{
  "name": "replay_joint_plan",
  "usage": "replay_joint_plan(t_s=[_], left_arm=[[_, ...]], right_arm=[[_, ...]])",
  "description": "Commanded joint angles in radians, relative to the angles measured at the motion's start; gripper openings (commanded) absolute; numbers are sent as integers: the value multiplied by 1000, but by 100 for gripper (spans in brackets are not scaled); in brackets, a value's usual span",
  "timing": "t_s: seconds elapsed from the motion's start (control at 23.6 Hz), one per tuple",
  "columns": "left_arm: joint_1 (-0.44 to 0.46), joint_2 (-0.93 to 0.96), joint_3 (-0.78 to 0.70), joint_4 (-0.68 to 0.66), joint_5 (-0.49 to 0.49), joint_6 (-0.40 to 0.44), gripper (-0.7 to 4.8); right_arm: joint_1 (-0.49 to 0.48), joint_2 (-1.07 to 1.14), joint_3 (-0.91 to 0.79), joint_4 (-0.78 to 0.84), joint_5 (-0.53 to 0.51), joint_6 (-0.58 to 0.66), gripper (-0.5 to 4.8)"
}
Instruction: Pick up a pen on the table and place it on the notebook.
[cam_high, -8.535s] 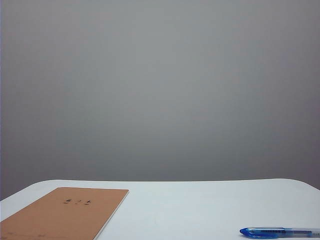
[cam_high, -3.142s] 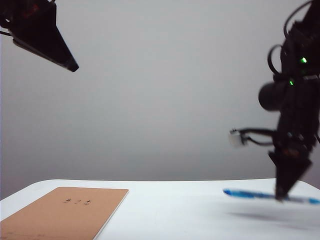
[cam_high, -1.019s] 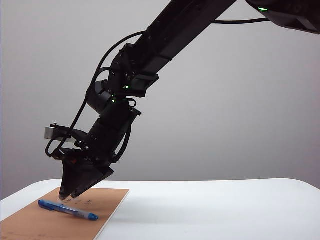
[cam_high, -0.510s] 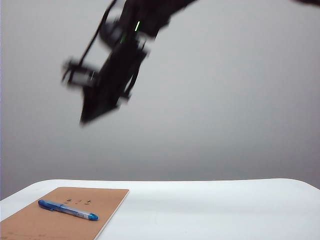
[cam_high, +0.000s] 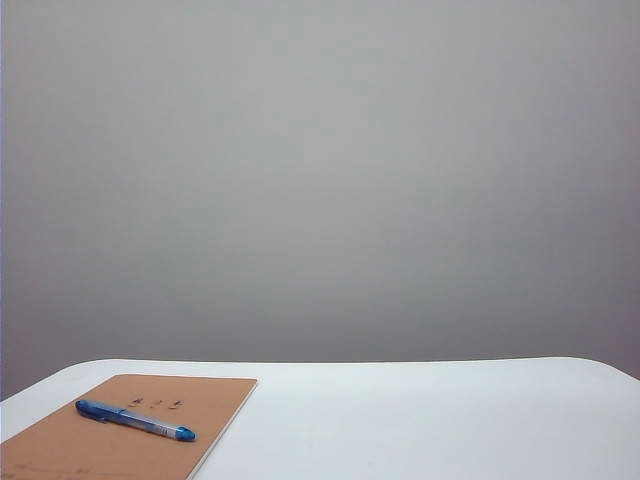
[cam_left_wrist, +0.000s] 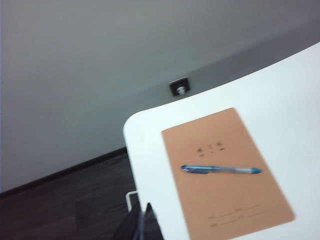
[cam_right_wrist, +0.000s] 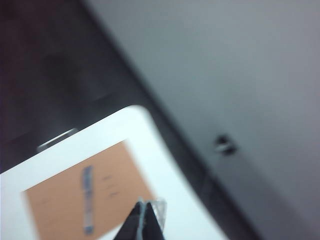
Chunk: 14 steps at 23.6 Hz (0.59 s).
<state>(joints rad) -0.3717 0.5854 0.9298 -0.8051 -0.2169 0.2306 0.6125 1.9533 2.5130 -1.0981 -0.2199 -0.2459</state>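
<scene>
The blue pen (cam_high: 136, 420) lies slanted on the tan notebook (cam_high: 100, 440), just below its small dark characters, at the white table's (cam_high: 420, 420) near left. It shows in both wrist views too: pen (cam_left_wrist: 220, 170) on notebook (cam_left_wrist: 225, 200), and blurred pen (cam_right_wrist: 88, 202) on notebook (cam_right_wrist: 65, 210). Neither arm appears in the exterior view. My left gripper (cam_left_wrist: 143, 212) is shut and empty, raised beyond the table's edge. High above the table, beside the notebook, my right gripper (cam_right_wrist: 143, 204) is shut with nothing in it.
Dark floor (cam_left_wrist: 60, 205) lies past the table's rounded corner. A grey wall (cam_high: 320, 180) with a small socket (cam_left_wrist: 179, 87) stands behind. White tabletop stretches to the right of the notebook.
The right arm has lifted away from the notebook and left the exterior view, its jaws closing empty. The pen stays where it was laid on the notebook.
</scene>
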Motion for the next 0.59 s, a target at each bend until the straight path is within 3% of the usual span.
replay_joint_plan(t_s=[0.04, 0.25, 0.42, 0.51, 0.59], left_arm=[[2, 0, 2, 8, -27, -8, -5], [2, 0, 1, 19, -26, -7, -5], [2, 0, 1, 32, -26, -6, -5], [2, 0, 1, 29, -26, -6, -5], [2, 0, 0, 29, -26, -6, -5]], right_arm=[[2, -91, -6, -23, 92, -18, -6], [5, -204, -26, -215, 254, -41, -6], [4, -296, -182, -224, 270, -24, -6], [4, -406, -389, -195, 314, -14, -6], [4, -549, -647, -25, 331, 25, -6]])
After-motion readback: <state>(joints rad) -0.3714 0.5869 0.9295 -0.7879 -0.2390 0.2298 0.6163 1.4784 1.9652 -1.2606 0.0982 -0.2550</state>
